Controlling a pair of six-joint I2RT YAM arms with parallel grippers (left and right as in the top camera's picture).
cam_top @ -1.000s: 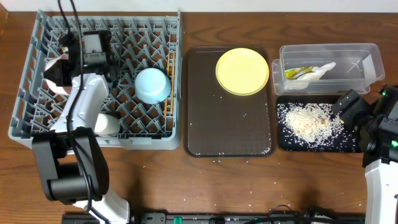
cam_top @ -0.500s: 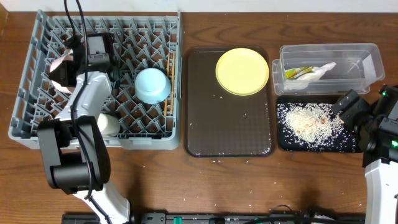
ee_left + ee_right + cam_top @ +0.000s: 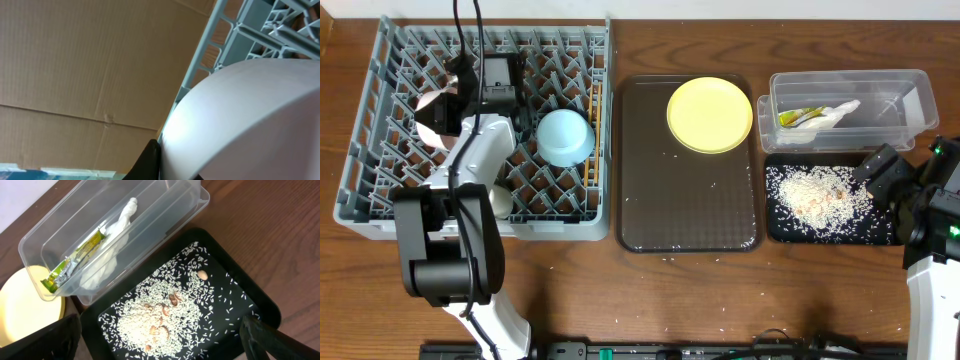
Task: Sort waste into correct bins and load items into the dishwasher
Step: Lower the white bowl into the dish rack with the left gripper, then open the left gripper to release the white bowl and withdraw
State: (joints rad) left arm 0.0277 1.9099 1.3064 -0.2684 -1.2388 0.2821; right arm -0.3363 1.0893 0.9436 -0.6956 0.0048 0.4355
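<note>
My left gripper [image 3: 461, 88] is shut on the rim of a white bowl [image 3: 432, 113], held tilted over the back left of the grey dish rack [image 3: 362, 120]. In the left wrist view the bowl [image 3: 250, 115] fills the lower right of the frame against the rack wall [image 3: 226, 31]. The rack also holds a light blue bowl [image 3: 565, 137], a small white cup [image 3: 501, 200] and wooden chopsticks [image 3: 593, 105]. A yellow plate [image 3: 709, 114] lies on the brown serving tray. My right gripper [image 3: 876, 172] is open above the black tray [image 3: 252, 300] of rice [image 3: 165, 315]. The clear tub [image 3: 170, 205] holds the napkin [image 3: 112, 242] and wrapper [image 3: 75, 260].
The dark brown serving tray [image 3: 685, 200] lies between the rack and the bins, with a few rice grains on it. Loose grains dot the wooden table [image 3: 720, 300] near the front edge. A cardboard wall [image 3: 75, 60] stands behind the rack.
My left gripper has moved right and slightly back over the rack, carrying the white bowl with it. The right arm has not moved.
</note>
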